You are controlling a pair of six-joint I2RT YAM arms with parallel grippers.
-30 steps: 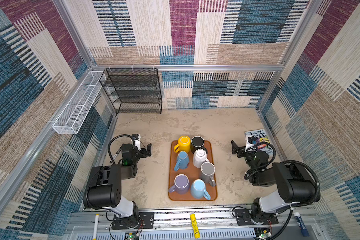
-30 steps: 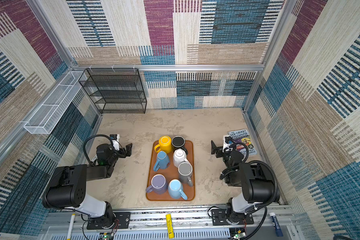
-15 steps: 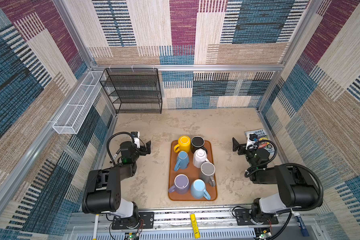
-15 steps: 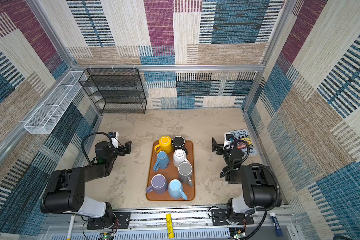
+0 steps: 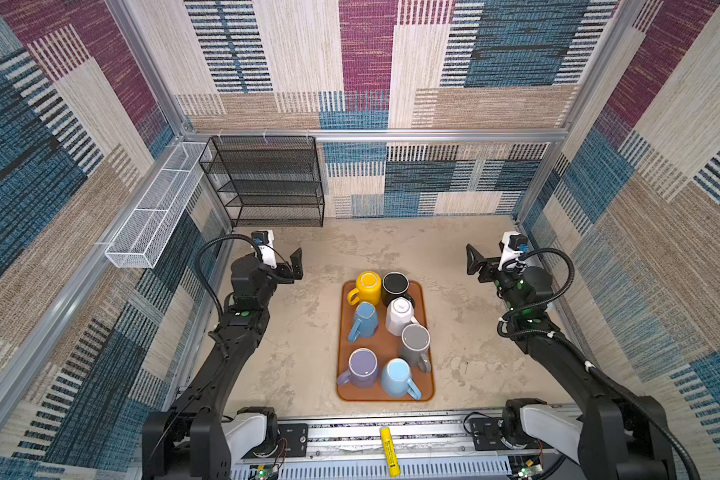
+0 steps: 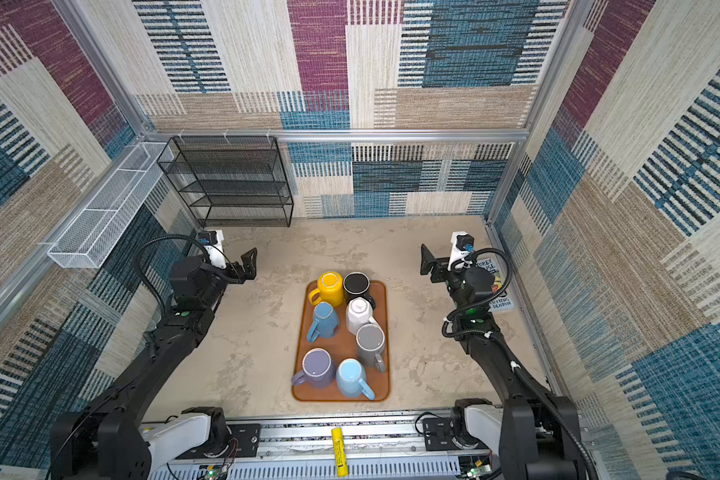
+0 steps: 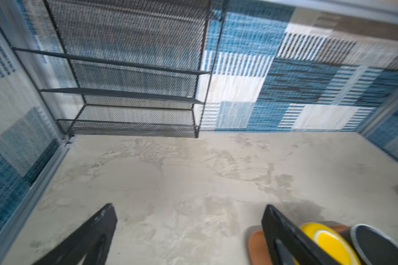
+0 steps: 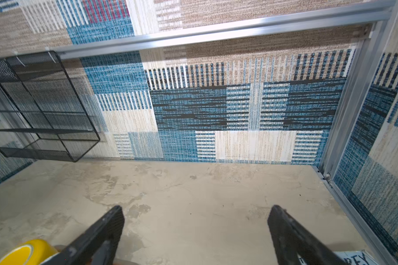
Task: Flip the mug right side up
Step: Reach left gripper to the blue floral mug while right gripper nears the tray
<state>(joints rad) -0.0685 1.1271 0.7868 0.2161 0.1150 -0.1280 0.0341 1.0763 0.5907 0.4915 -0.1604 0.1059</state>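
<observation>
Your left gripper (image 5: pixel 292 268) and right gripper (image 5: pixel 476 266) hang empty, jaws wide apart, either side of the brown tray (image 5: pixel 387 345) mid-table. The yellow mug (image 5: pixel 368 286) sits base-up at its far-left corner, touching the black mug (image 5: pixel 395 286).

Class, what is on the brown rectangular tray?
Seven ceramic mugs: yellow, black, white, grey, purple, mid-blue, pale blue. Whatever lies beneath them on the tray is covered.
</observation>
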